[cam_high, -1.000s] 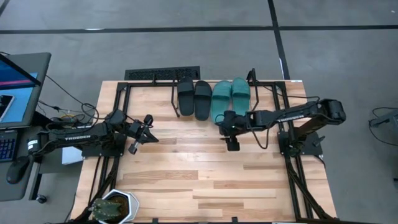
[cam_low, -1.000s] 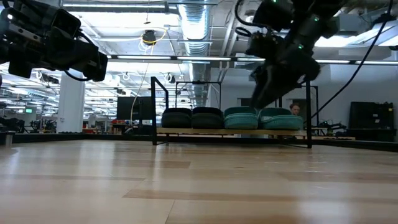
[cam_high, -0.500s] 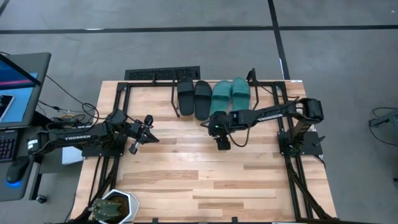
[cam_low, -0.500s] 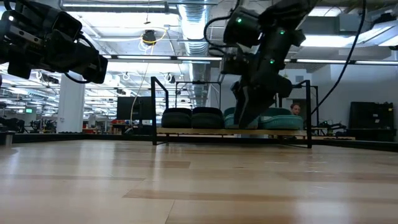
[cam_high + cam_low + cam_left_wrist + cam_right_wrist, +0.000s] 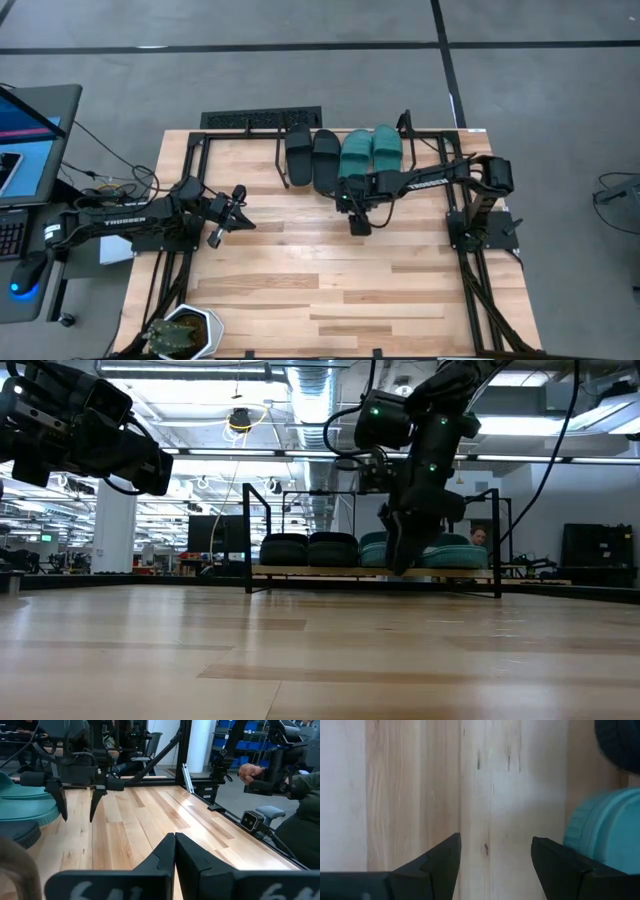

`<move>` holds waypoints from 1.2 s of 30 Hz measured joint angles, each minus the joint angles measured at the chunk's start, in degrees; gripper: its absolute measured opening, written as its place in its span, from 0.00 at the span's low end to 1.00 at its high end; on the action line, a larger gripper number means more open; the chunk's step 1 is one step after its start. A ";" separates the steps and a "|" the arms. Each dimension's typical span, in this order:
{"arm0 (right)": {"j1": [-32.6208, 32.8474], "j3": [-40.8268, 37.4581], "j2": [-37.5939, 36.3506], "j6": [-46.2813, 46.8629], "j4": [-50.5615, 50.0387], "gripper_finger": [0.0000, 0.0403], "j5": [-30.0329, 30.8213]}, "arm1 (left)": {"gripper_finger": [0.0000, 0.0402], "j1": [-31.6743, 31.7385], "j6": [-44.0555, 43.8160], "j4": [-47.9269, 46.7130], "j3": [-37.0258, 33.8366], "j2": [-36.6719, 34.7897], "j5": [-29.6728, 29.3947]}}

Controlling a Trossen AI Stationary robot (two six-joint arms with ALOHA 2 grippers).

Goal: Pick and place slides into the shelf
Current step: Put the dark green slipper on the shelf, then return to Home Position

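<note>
Low view: right pincer (image 5: 400, 555) hangs in front of the shelf (image 5: 370, 572) and blocks most of one teal slide (image 5: 375, 549); only its edge shows. The other teal slide (image 5: 450, 550) is partly covered too. A person beyond the shelf is mostly hidden, just a bit visible at the right post.

High view: all four slides sit side by side in the shelf (image 5: 430, 140) at the table's (image 5: 320, 290) far edge, two black slides (image 5: 312, 157) on the left, two teal slides (image 5: 370, 153) on the right. Rods are thin and hard to trace under the slides.

Right pincer (image 5: 358, 222) is just in front of the teal pair, over bare table, fingers about half open, nothing between them. Right wrist view shows wood grain between the fingers (image 5: 437, 862), a teal slide (image 5: 600, 835) off to one side; probably clear of it, but the gap is hard to judge.

Left pincer (image 5: 226, 220) waits over the left side of the table, fingers pressed together, empty. Its wrist view shows the right pincer (image 5: 77, 802) farther off and a person's hand (image 5: 250, 771) beyond the table edge.

Around: black slotted grille (image 5: 262, 118) behind the shelf, laptop (image 5: 35, 140) off the left edge, a potted plant (image 5: 180, 335) at the near left corner. Middle and near half of the table are open wood.
</note>
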 joint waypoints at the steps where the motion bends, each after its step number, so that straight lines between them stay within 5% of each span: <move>1: 0.00 0.00 -0.02 0.01 -0.27 0.56 0.04 | 0.00 0.00 0.00 0.01 0.00 0.00 0.00; 26: -0.99 -0.04 -0.02 1.52 -3.16 0.56 3.20 | 0.00 -0.02 -0.04 0.01 0.02 0.00 0.04; 36: 8.78 2.30 -8.71 -2.25 -1.64 0.56 2.83 | 0.00 0.00 -0.56 0.49 1.27 -0.07 2.90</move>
